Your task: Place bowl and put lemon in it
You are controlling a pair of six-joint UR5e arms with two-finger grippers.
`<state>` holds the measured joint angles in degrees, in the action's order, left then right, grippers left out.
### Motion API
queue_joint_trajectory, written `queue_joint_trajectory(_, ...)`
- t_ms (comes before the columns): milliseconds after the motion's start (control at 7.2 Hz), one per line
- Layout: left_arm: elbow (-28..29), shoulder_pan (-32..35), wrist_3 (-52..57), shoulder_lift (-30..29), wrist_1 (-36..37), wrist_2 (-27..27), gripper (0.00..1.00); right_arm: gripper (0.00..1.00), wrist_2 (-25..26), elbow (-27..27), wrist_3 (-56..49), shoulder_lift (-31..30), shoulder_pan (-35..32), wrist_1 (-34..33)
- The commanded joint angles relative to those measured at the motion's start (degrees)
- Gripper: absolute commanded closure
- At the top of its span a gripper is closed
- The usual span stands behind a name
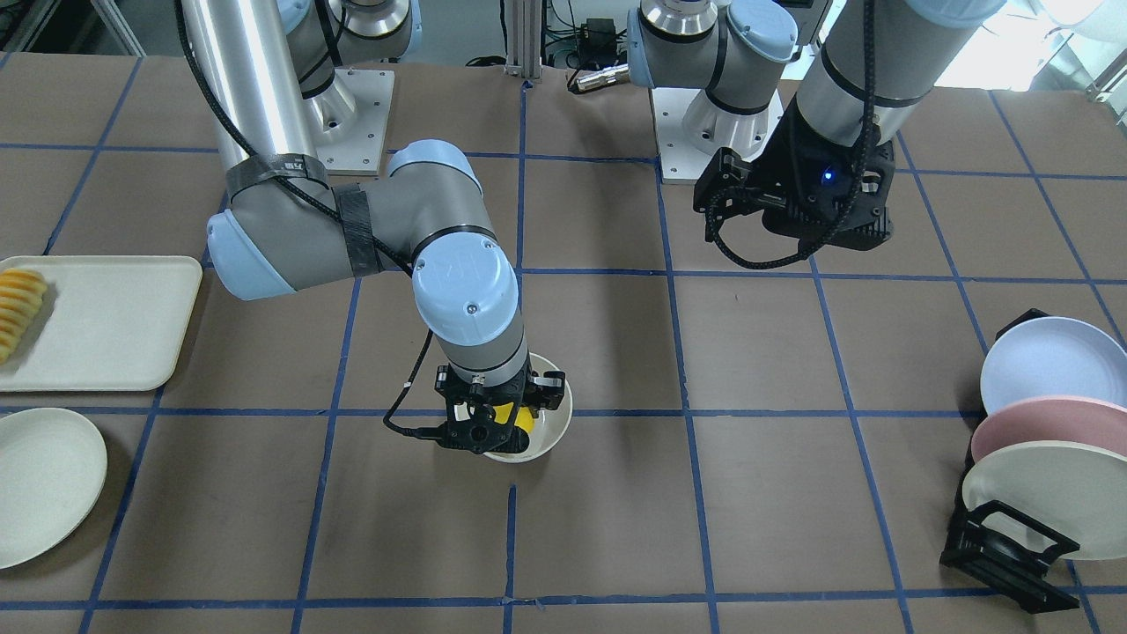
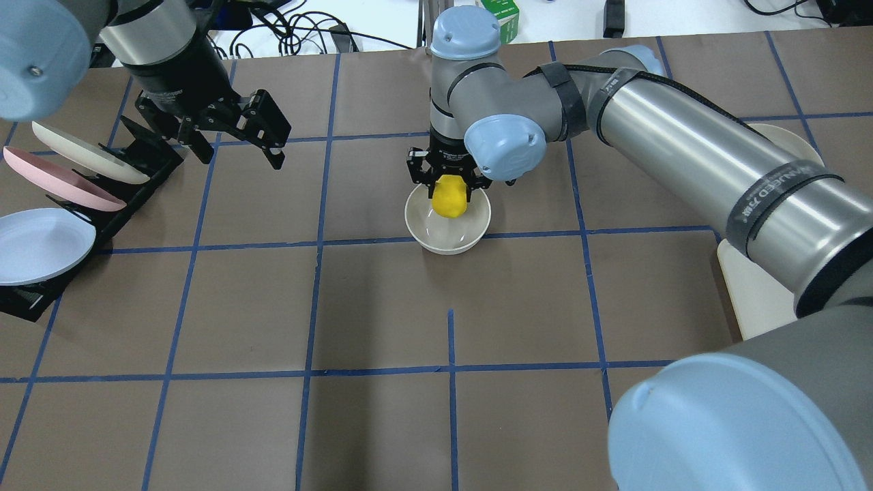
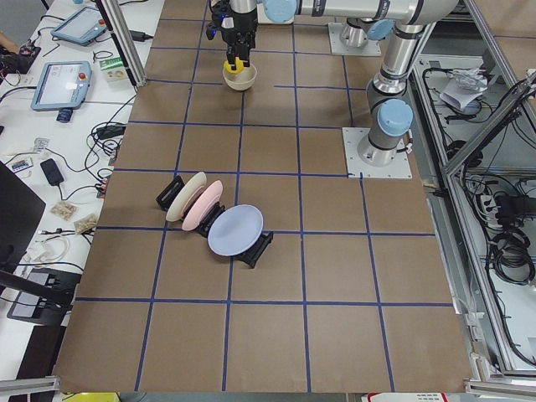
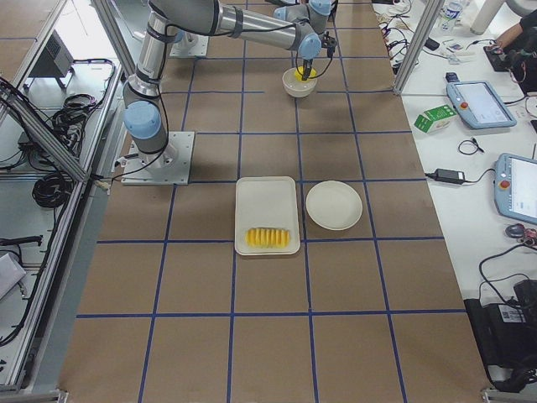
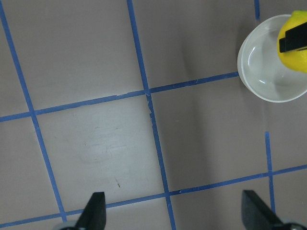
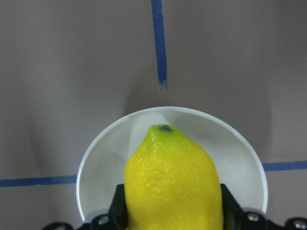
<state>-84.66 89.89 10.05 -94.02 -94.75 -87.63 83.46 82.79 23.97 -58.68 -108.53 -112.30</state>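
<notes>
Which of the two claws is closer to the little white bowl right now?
Right. The right gripper holds the lemon just above the bowl; the left gripper hangs open well aside, near the plate rack.

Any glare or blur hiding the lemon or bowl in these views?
Right wrist view: lemon sharp, bowl rim clean, no glare. Left wrist view: pale sheen on the table, harmless. Overhead view: lemon's yellow looks flat, outline clear. Front-facing view: blown-out patch top right, far from the bowl.
</notes>
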Motion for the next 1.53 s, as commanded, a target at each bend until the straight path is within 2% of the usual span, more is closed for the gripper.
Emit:
queue_joint_trajectory(0,0.0,0.0,0.0,0.5,0.0,-0.3,0.00,1.00,-1.2,1.0,1.0,0.7,-0.2,-0.1)
queue_joint_trajectory(417,1.0,-0.1,-6.3,1.4,0.5,-0.3,0.00,0.75,-1.1,1.2,0.6,1.9,-0.2,-0.3)
queue_joint_trajectory(556,-0.1,-0.1,-6.3,1.8,0.8,-0.3,0.00,0.53,-1.1,1.3,0.5,2.0,-0.2,-0.3)
queue_joint_trajectory(694,0.0,-0.1,-5.8,1.8,1.1,-0.3,0.00,0.38,-0.6,1.4,0.2,2.0,-0.2,-0.3)
queue_joint_trajectory(833,1.0,-0.2,-6.2,1.6,1.7,-0.2,0.00,0.31,-0.6,1.4,0.6,2.0,-0.2,-0.3)
queue_joint_trajectory(972,1.2,-0.2,-5.9,2.5,1.7,-0.1,0.00,0.12,-0.7,1.4,0.8,2.0,-0.2,-0.3)
queue_joint_trajectory(1111,1.1,-0.2,-6.3,2.4,1.7,0.4,0.00,0.00,-0.4,1.3,1.0,1.8,-0.1,-0.2)
queue_joint_trajectory(1389,1.1,-0.6,-5.7,2.9,1.7,-0.3,0.00,0.00,-0.3,0.4,0.9,-1.6,0.6,0.9)
